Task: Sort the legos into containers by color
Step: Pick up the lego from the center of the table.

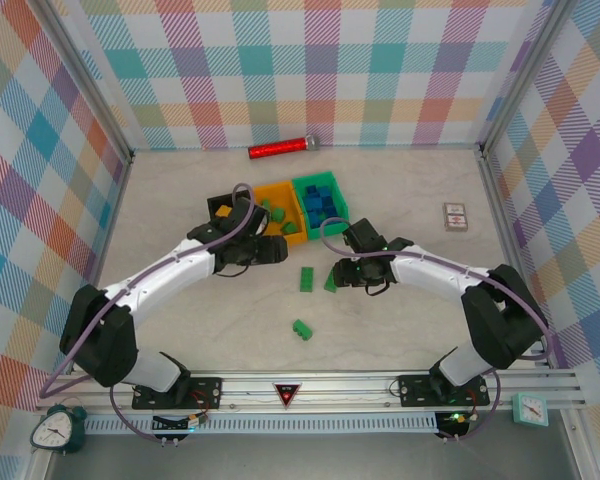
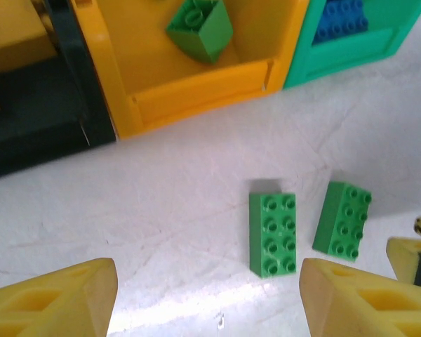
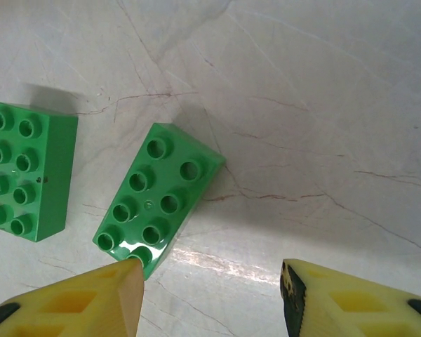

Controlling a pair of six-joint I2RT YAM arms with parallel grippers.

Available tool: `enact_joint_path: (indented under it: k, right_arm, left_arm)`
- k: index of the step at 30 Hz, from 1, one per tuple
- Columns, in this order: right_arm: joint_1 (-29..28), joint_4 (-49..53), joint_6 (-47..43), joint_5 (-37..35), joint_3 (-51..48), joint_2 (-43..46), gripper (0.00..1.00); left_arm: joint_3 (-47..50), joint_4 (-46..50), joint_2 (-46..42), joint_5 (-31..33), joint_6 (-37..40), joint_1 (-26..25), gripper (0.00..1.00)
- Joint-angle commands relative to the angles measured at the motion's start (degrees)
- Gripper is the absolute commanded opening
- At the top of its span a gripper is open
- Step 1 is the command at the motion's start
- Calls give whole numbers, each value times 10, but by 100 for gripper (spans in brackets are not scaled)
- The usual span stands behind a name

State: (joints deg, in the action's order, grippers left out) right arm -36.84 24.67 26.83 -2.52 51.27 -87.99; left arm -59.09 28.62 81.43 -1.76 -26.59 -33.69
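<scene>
The three joined containers stand mid-table: black [image 1: 220, 206], yellow-orange [image 1: 280, 190] and green [image 1: 338, 200]. Green legos lie in the yellow-orange bin [image 2: 200, 28], blue ones in the green bin [image 2: 340, 17], and yellow ones in the black bin [image 2: 10, 35]. Two green bricks lie flat in front of the bins [image 2: 272, 234] [image 2: 342, 220]; a third lies nearer [image 1: 302, 329]. My left gripper [image 2: 205, 275] [image 1: 277, 250] is open above bare table, left of the pair. My right gripper [image 3: 212, 277] [image 1: 338, 276] is open, its left fingertip at the end of the tilted brick [image 3: 160, 198], with the other brick [image 3: 29, 179] to its left.
A red cylinder with a grey tip [image 1: 283, 149] lies by the back wall. A small white card box [image 1: 455, 216] sits at the right. Checked walls close in three sides. Both arms reach in toward the middle, their grippers close together.
</scene>
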Motion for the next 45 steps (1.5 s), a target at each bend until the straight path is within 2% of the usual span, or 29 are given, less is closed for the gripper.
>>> enact_joint_path:
  k: [1, 11, 17, 26, 28, 32, 35, 45]
  right_arm:
    - [-7, -15, 16, 20, 20, -14, 56]
    - [-23, -10, 20, 20, 57, -55, 60]
    - [-29, 23, 31, -5, 97, -111, 60]
    - [-49, 38, 29, -4, 138, -187, 60]
    - [-53, 39, 29, -9, 140, -194, 55]
    - [-54, 39, 26, -14, 136, -190, 39]
    - [-54, 39, 23, -18, 133, -179, 34]
    - [-54, 53, 6, -19, 176, -149, 33]
  left_arm:
    - [35, -23, -25, -14, -19, -12, 69]
    - [103, -53, -54, 2, -54, -44, 68]
    - [114, -61, -59, 16, -64, -63, 69]
    - [115, -56, -54, 18, -67, -66, 68]
    - [117, -55, -57, 22, -68, -67, 68]
    - [124, -53, -67, 29, -71, -68, 68]
    - [128, -46, -73, 34, -71, -69, 68]
    - [142, -38, -92, 51, -80, -69, 68]
